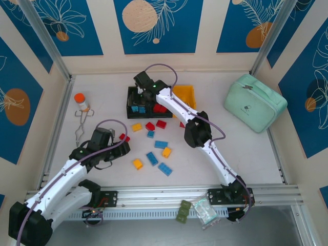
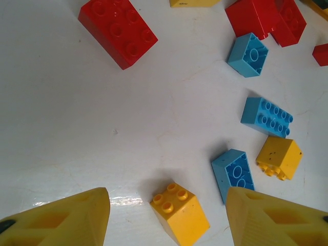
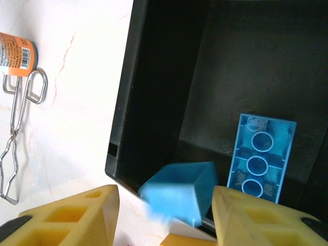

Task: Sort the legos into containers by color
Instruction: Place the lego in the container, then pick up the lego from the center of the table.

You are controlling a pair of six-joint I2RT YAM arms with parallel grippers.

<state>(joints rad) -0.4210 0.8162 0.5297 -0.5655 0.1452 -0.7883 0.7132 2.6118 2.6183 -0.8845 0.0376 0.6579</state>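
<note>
My right gripper [image 3: 165,205] is open over the near-left corner of the left black bin [image 3: 154,77]. A blurred blue brick [image 3: 177,197] is loose between its fingers, and a blue oblong brick [image 3: 261,159] lies upside down inside the bin. From above, the right gripper [image 1: 143,88] hangs over the row of bins: left black [image 1: 130,97], middle black [image 1: 154,97] holding red bricks, and yellow-orange [image 1: 185,95]. My left gripper [image 2: 168,197] is open, low over a yellow brick [image 2: 179,212]. Blue [image 2: 234,174], red [image 2: 118,32] and more yellow [image 2: 279,158] bricks lie around it.
Loose bricks are scattered mid-table [image 1: 154,146]. An orange-capped bottle [image 1: 81,101] and metal tongs [image 1: 79,128] lie at the left. A mint-green zip case [image 1: 254,102] sits at the right. The rail [image 1: 169,195] runs along the near edge.
</note>
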